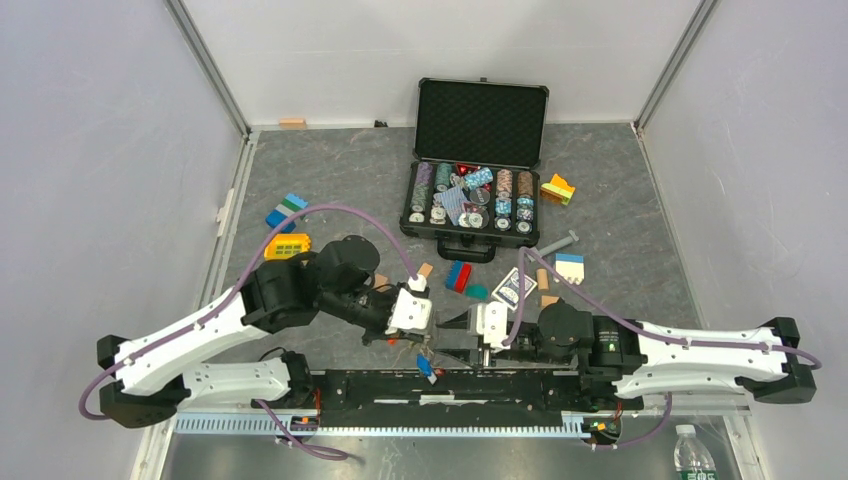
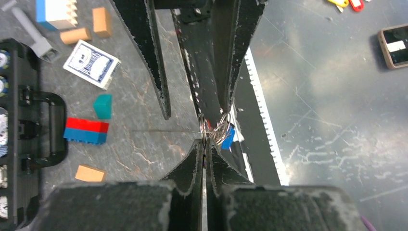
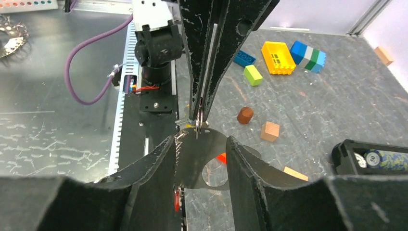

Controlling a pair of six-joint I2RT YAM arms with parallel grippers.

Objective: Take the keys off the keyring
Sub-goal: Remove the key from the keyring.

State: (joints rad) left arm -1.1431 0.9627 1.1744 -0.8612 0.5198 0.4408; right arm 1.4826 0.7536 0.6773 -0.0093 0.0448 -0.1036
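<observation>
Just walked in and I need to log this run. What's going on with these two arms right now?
The two arms are working at getting keys off a keyring. The left gripper is shut on the keyring, pinching the thin wire ring at its fingertips. A blue-capped key hangs from the ring. The right gripper faces it close up with its jaws open and holds nothing. So the blue key is not yet off.

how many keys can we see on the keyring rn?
1: a blue key hanging off the keyring at the left gripper tips. Others may be hidden behind fingers.
</observation>
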